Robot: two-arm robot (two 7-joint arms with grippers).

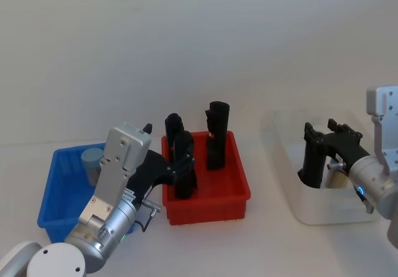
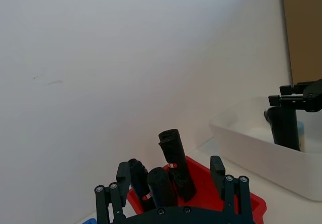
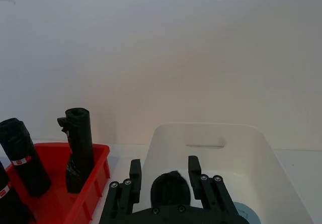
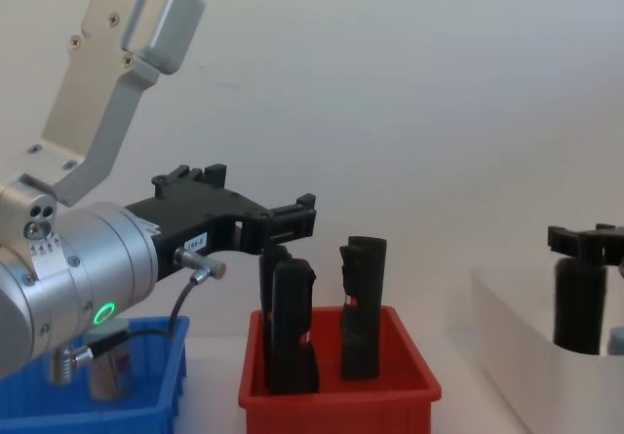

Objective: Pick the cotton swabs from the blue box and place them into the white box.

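Observation:
One cotton swabs jar with a grey-blue lid stands in the blue box at the left. My left gripper hovers open and empty between the blue box and the red bin; its fingers frame the black cylinders beyond. At the right, my right gripper is over the white box, opening around the top of a black cylinder that reaches down into the box. A grey-blue lid of another cotton swabs jar shows inside the white box beside that cylinder.
A red bin stands between the two boxes and holds three upright black cylinders. A plain white wall lies behind the table. The table in front of the bins is bare.

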